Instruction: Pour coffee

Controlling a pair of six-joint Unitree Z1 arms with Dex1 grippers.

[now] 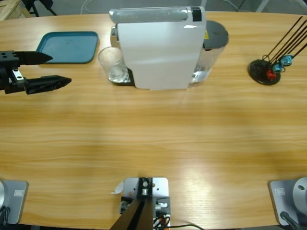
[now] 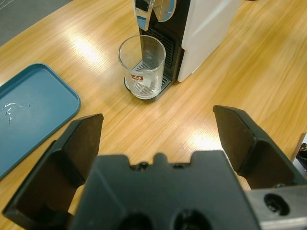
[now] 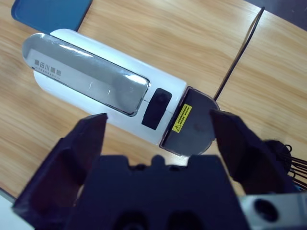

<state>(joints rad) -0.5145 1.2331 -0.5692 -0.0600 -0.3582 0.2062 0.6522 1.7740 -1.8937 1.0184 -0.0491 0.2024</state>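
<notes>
Empty-looking glass (image 2: 142,67) on the white machine's (image 2: 208,33) drip grate; teal tray (image 2: 33,115) aside; pincer (image 2: 158,139) agape

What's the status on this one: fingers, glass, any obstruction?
Left gripper open, short of the glass. Right gripper open above the coffee machine. Glass on the drip tray, no coffee visible. Path clear.

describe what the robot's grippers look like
The left gripper has two matte black jaws tapering to pointed tips, on a black body with a small silver metal part. In its wrist view, the right gripper shows matching black wedge-shaped jaws, a blocky black body and a silver plate.
</notes>
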